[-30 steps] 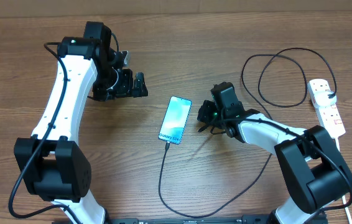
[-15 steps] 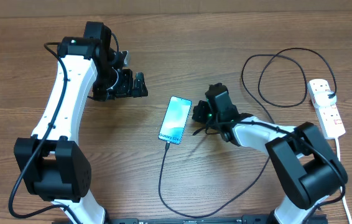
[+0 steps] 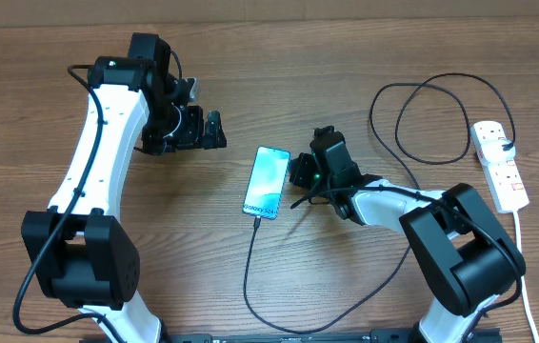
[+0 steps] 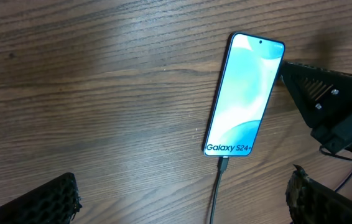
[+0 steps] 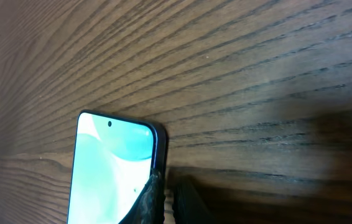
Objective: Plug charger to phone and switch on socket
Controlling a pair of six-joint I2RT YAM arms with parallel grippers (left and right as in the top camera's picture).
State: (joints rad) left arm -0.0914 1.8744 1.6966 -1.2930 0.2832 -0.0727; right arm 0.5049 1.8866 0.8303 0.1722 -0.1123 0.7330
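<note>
The phone [image 3: 267,183] lies face up mid-table, its "Galaxy S24" end toward the front. The charger's black connector [image 4: 224,164] sits in that end, and its cable [image 3: 248,276] loops right and up to the socket [image 3: 500,168], a white power strip at the right edge. My right gripper [image 3: 297,172] is shut and low on the table. Its fingertips [image 5: 153,194] touch the right edge of the phone [image 5: 115,163] near the camera end. My left gripper [image 3: 216,131] hangs open up and left of the phone [image 4: 245,93], holding nothing.
A wide loop of black cable [image 3: 422,119] lies on the wood between the right arm and the power strip. The strip's white cord [image 3: 525,276] runs down the right edge. The left arm's base [image 3: 178,336] stands front left.
My right gripper has slid left across the table until it reaches the phone's right edge. The phone's top end has shifted slightly left. The left arm has not moved.
</note>
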